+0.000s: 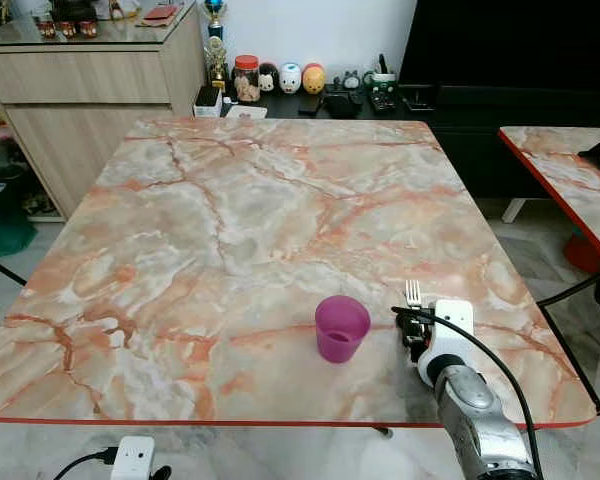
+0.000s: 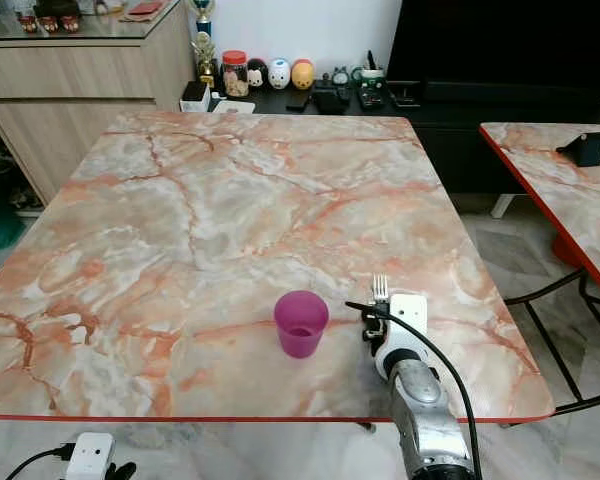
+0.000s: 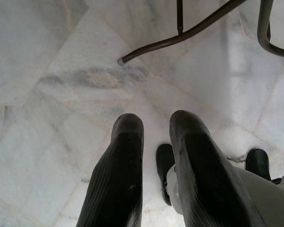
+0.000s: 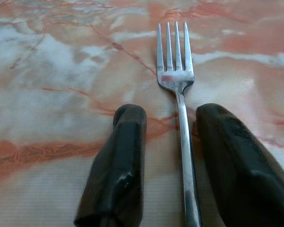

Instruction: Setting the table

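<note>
The right gripper [image 4: 168, 127] rests low on the pink-veined marble tabletop [image 1: 240, 220], fingers parted around the silver metal fork [image 4: 179, 94], whose handle lies clear of both. A purple plastic cup [image 1: 341, 328] stands just beside. The left gripper [image 3: 154, 130] hangs slightly parted above the floor.

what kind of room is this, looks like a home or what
Most likely a home dining and living area. A marble-pattern table holds a purple cup and a fork lying between the right end effector's open fingers. Behind stand a wooden sideboard and a low shelf with toy figures.
</note>
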Controlling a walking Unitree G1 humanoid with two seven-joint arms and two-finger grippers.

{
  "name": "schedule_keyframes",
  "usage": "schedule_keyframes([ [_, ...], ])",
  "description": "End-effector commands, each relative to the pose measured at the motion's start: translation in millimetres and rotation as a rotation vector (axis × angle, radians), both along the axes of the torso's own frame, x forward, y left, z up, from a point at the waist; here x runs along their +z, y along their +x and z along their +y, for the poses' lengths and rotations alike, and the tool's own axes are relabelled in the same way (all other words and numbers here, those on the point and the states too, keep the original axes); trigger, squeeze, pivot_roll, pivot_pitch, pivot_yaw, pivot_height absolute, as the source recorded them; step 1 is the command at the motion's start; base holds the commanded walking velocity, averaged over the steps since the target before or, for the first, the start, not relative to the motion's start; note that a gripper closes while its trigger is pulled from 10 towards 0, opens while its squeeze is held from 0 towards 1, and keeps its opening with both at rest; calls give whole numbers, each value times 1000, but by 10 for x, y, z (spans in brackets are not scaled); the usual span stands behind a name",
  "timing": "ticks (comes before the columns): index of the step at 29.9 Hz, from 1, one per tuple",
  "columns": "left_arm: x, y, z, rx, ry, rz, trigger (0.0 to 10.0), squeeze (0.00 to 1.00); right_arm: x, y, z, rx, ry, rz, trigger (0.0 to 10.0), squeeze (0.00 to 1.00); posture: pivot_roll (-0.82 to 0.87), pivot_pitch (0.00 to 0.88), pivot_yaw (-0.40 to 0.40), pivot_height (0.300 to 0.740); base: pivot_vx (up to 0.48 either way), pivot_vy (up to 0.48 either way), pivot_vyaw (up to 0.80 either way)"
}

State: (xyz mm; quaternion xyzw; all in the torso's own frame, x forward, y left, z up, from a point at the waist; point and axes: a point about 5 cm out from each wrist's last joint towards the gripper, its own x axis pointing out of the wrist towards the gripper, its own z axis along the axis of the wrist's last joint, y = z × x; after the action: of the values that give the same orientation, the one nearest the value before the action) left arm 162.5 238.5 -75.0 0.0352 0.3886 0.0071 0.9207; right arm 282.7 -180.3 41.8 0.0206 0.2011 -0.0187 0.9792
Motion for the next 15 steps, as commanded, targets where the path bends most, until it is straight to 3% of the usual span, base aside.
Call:
schedule_keyframes([
  [1,-30,-43,-21,5,-11,23,10000,0,-58,-36,-84,-45,-19,33,0,0,48,0,-31,724,0,0,0],
  [15,-30,-36,-35,-9,-5,25,10000,0,9,4,-70,-47,-23,-23,0,0,50,0,-30,724,0,0,0],
])
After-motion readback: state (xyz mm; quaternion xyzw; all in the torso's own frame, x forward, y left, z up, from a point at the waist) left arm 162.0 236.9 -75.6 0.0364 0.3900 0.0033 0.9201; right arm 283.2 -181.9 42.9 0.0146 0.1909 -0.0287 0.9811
